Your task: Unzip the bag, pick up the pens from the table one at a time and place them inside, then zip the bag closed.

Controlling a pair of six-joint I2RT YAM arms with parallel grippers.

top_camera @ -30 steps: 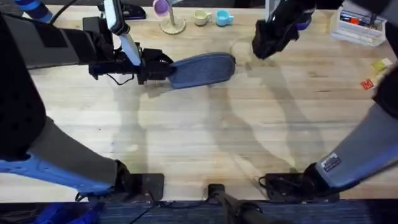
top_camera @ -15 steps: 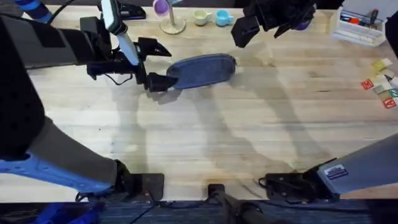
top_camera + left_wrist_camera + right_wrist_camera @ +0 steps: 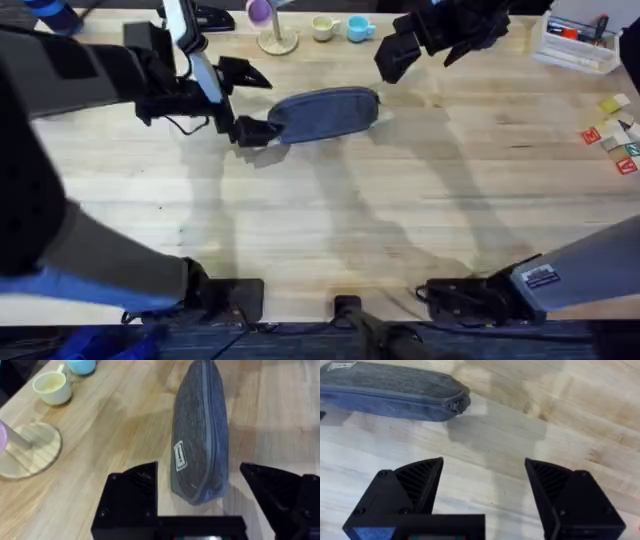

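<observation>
Two black grippers hover over the wooden table (image 3: 400, 220); the blue-grey pencil pouch (image 3: 325, 112) lies zipped shut near its far edge; the left gripper (image 3: 250, 102) sits at the pouch's left end, fingers spread wide, the end between them but untouched; the right gripper (image 3: 420, 45) hangs beyond the pouch's right end, fingers also wide apart, holding nothing.
</observation>
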